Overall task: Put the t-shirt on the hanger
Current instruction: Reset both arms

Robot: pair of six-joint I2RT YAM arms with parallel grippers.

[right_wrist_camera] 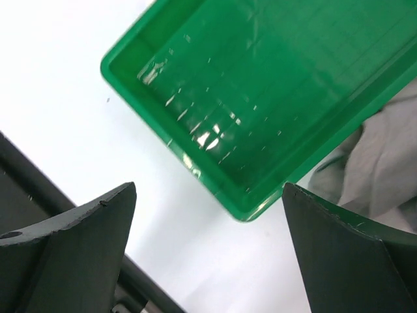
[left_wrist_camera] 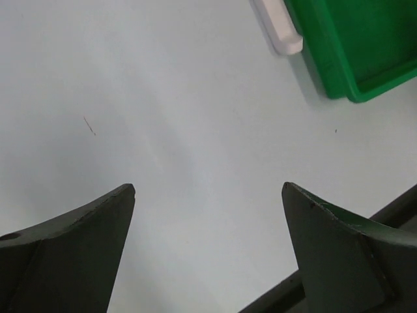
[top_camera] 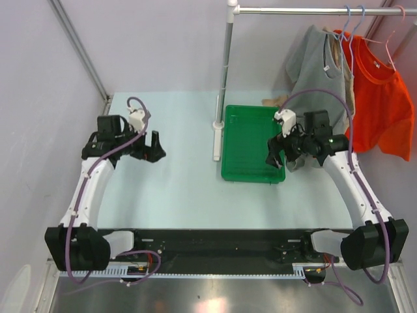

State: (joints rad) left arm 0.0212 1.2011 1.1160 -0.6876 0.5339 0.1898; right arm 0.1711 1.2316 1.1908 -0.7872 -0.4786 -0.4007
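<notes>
The grey t-shirt (top_camera: 313, 65) hangs from the rail at the back right, draped on the pale blue wire hanger (top_camera: 349, 23), whose hook is over the rail. Its lower edge shows in the right wrist view (right_wrist_camera: 381, 163) beside the tray. My right gripper (top_camera: 275, 156) is open and empty, above the near right corner of the green tray, below and left of the shirt; its jaws (right_wrist_camera: 208, 189) stand wide apart. My left gripper (top_camera: 154, 151) is open and empty over the bare table at the left (left_wrist_camera: 208, 189).
A green tray (top_camera: 251, 166) sits mid-table, also in the wrist views (left_wrist_camera: 352, 45) (right_wrist_camera: 260, 85). A white rack post (top_camera: 225, 72) and its foot (top_camera: 215, 140) stand left of it. An orange-red t-shirt (top_camera: 384, 91) hangs on a pink hanger (top_camera: 391, 39). Tan cloth (top_camera: 349, 75) shows behind the grey shirt.
</notes>
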